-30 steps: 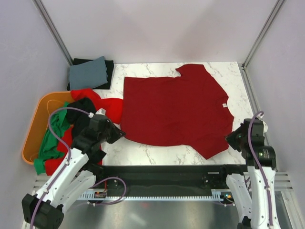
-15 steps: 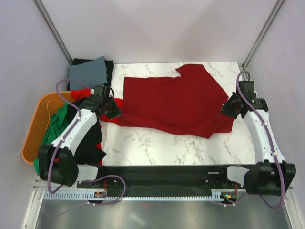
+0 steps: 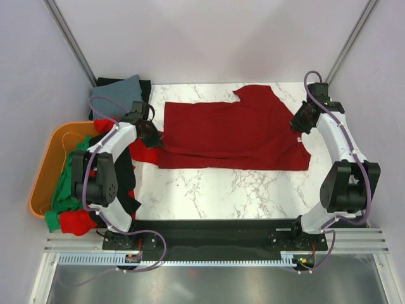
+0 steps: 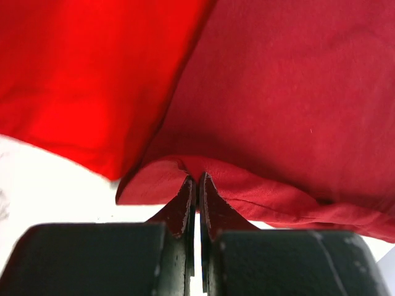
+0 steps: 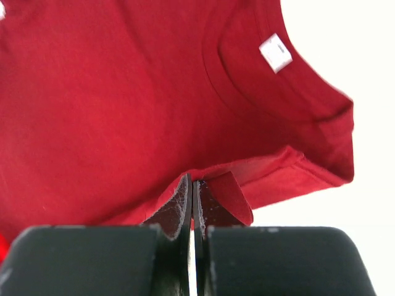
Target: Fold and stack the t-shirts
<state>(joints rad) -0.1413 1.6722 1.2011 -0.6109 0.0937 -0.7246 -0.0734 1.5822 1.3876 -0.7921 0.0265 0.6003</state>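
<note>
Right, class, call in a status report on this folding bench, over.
Left hand shut on dark red shirt, hem end. Right hand shut on it near collar. Shirt doubled over. Bright red shirt touches left end.

Overhead view. A dark red t-shirt (image 3: 231, 130) lies spread across the marble table (image 3: 215, 190), its near edge straight and one sleeve projecting toward the far side. The left gripper (image 3: 152, 134) is closed at the shirt's left edge, the right gripper (image 3: 299, 121) closed at its right edge. At left, an orange tub (image 3: 43, 171) holds a green shirt (image 3: 65, 190) and a black shirt (image 3: 124, 180). A bright red shirt (image 3: 147, 152) spills onto the table, touching the dark red one. In the far left corner, a folded grey-blue shirt (image 3: 120, 92) rests on a folded black shirt (image 3: 145, 90).
</note>
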